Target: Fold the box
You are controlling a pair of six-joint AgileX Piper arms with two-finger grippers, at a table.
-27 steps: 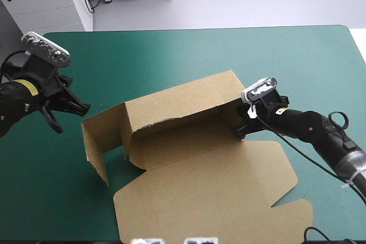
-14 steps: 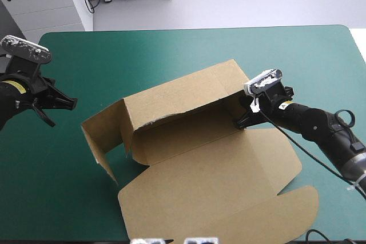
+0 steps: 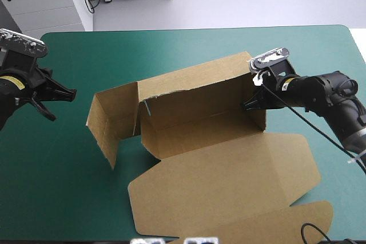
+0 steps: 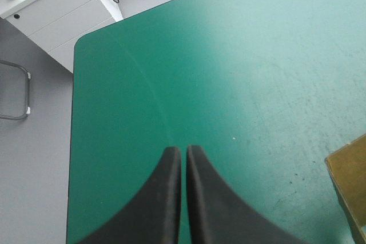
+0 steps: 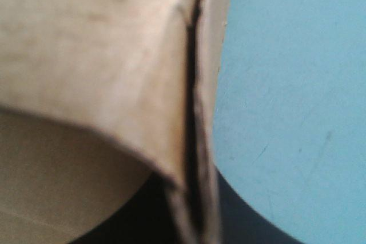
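- Box (image 3: 197, 135): its right end wall is pinched between the black fingers of the right gripper (image 3: 248, 106). The right wrist view shows the brown board edge clamped there.
- Change from the earlier frames: this gripper has carried the box toward the table's right and far edges, and the back wall (image 3: 194, 92) stands more upright.
- Lid panel (image 3: 229, 184): sloping down from the raised box to the teal-green cover (image 3: 189, 47), toward the near edge.
- Left gripper (image 4: 183, 151): fingers pressed together and holding nothing, near the left edge, well apart from the left flap (image 3: 111, 118).

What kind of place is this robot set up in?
Probably a robotics lab: a table with a teal-green cover, the right gripper shut on a brown box, the left gripper apart from it, and a pale cabinet beyond.
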